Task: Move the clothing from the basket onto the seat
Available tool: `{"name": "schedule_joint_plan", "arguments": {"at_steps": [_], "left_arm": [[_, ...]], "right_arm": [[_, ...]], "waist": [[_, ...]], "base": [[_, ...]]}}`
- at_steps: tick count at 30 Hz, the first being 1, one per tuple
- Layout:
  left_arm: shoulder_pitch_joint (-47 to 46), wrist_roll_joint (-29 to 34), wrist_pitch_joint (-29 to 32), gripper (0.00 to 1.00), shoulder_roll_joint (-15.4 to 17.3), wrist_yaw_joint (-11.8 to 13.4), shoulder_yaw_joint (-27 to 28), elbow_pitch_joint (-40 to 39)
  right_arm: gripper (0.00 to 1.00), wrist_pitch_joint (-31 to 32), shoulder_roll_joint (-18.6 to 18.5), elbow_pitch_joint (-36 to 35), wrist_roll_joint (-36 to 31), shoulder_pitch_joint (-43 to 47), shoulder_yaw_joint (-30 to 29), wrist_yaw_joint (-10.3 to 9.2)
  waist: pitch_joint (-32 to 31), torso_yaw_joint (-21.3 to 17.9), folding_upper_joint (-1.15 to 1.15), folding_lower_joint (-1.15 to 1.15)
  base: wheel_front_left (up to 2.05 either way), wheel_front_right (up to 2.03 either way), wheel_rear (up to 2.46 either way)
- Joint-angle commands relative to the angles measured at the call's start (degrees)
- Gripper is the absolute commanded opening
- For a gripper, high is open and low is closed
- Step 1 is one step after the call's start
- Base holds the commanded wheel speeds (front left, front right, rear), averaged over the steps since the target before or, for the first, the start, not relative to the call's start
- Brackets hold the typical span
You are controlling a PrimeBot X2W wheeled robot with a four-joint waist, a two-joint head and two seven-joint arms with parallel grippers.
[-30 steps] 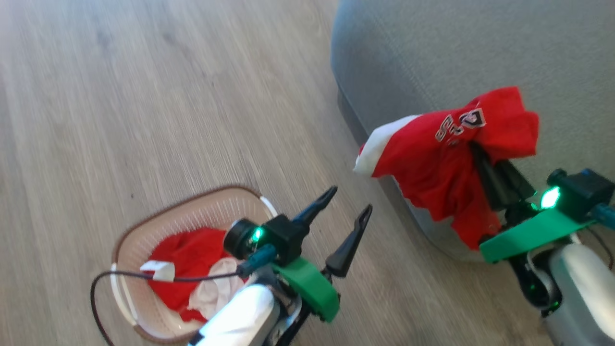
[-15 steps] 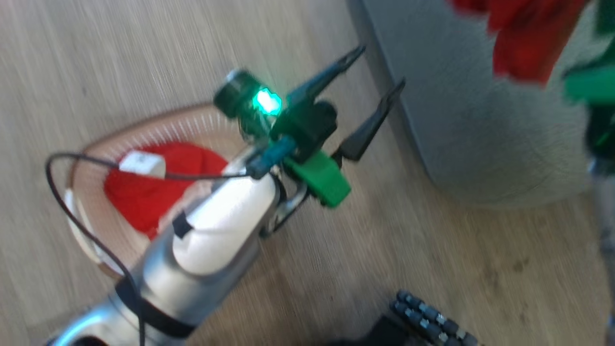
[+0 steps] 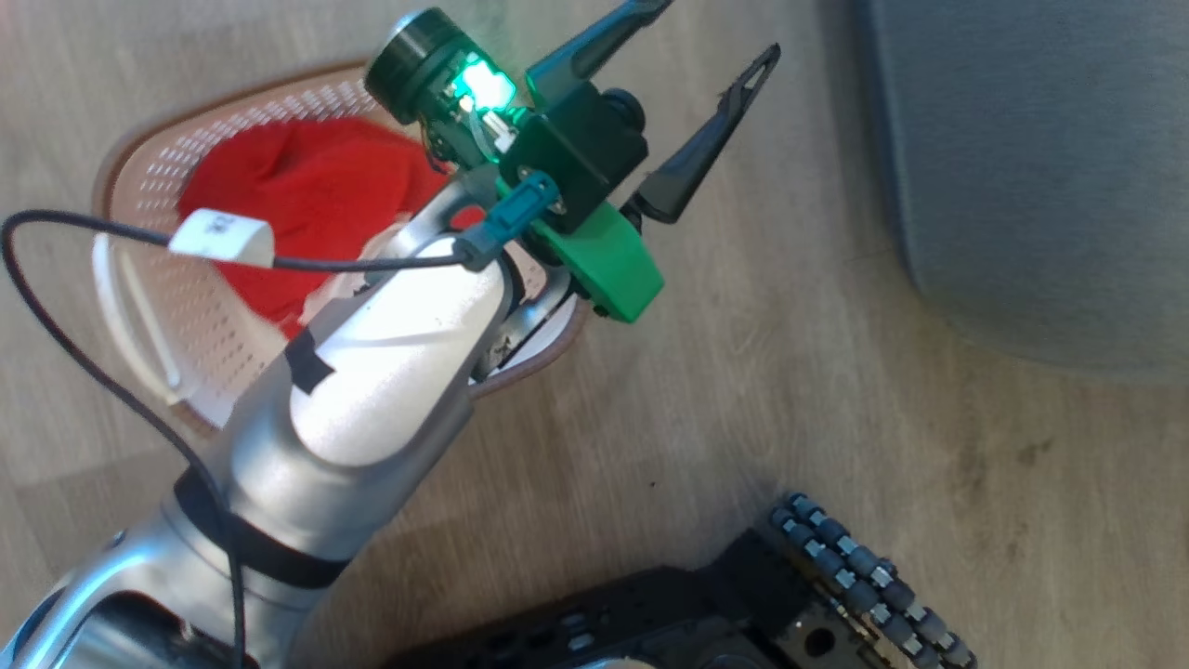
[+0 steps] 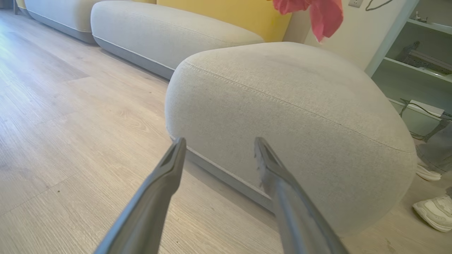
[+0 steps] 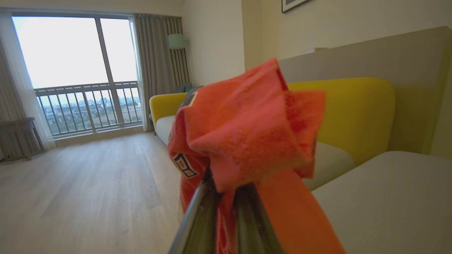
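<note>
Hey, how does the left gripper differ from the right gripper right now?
The left gripper stands open and empty; the right gripper is shut on a red garment. The left gripper points low at the side of the seat, near the basket; the right gripper is held higher, with cloth draped over its fingers. Both have two long dark fingers.

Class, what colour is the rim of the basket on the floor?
Brown; the basket itself is cream. The head view shows it best.

so the left arm point(image 3: 390, 344) reaches toward 1 o'clock, left gripper point(image 3: 706, 42) spread wide, right gripper point(image 5: 226, 192) pinched tight on clothing point(image 5: 247, 127)
</note>
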Motion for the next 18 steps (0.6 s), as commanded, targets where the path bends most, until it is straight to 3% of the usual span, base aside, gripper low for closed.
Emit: {"name": "schedule_joint_plan", "arguments": {"at_steps": [1, 4, 7, 8, 10, 11, 12, 18], "left_arm": [[-1.2, 0.0, -0.4, 1.00, 0.4, 0.3, 1.7, -1.7], [-1.7, -0.2, -0.6, 1.00, 0.6, 0.6, 2.2, -1.6], [-2.3, -0.2, -1.0, 1.00, 0.8, 0.9, 2.6, -0.9], [-2.4, -0.3, -1.0, 1.00, 0.6, 1.0, 2.6, -0.6], [-2.8, -0.2, -1.1, 1.00, 0.5, 1.2, 2.5, -0.2], [-3.0, -0.1, -1.0, 1.00, 0.7, 1.3, 2.5, 0.0], [-3.0, -0.1, -1.1, 1.00, 0.8, 1.4, 2.6, 0.1], [-0.5, -1.0, -2.2, 1.00, 2.3, 2.4, 3.4, 1.7]], "right_arm": [[0.00, -0.1, -2.2, 1.2, -2.2, -0.6, -1.5, -0.01], [0.00, -0.3, -2.5, 5.5, -5.8, -2.3, -3.2, -0.01], [0.00, -0.5, 0.0, 10.8, -10.5, -2.8, -4.5, -0.01], [0.08, -0.6, 0.8, 11.7, -11.8, -2.8, -5.2, -0.01], [0.35, -0.6, 2.7, 12.1, -13.8, -2.9, -6.7, -0.01], [0.73, -0.6, 3.9, 12.2, -14.5, -2.9, -7.1, -0.01], [1.00, -0.6, 5.1, 12.2, -15.2, -3.0, -7.3, -0.01], [1.00, -0.6, 9.9, 10.8, -17.5, -0.1, -3.4, -0.01]], "waist": [[2.7, 2.5, 0.00, 0.00], [4.2, 3.5, 0.00, 0.00], [5.9, 4.8, 0.00, 0.00], [6.4, 5.2, 0.00, 0.00], [7.4, 5.5, 0.00, 0.00], [7.8, 5.3, 0.00, 0.00], [7.9, 5.1, 0.00, 0.00], [3.9, 3.0, 0.00, 0.00]], "base": [[0.00, 0.00, 0.00], [0.00, 0.00, 0.00], [0.00, 0.00, 0.00], [0.00, 0.00, 0.00], [0.00, 0.00, 0.00], [0.00, 0.00, 0.00], [0.00, 0.00, 0.00], [0.00, 0.00, 0.00]]}}
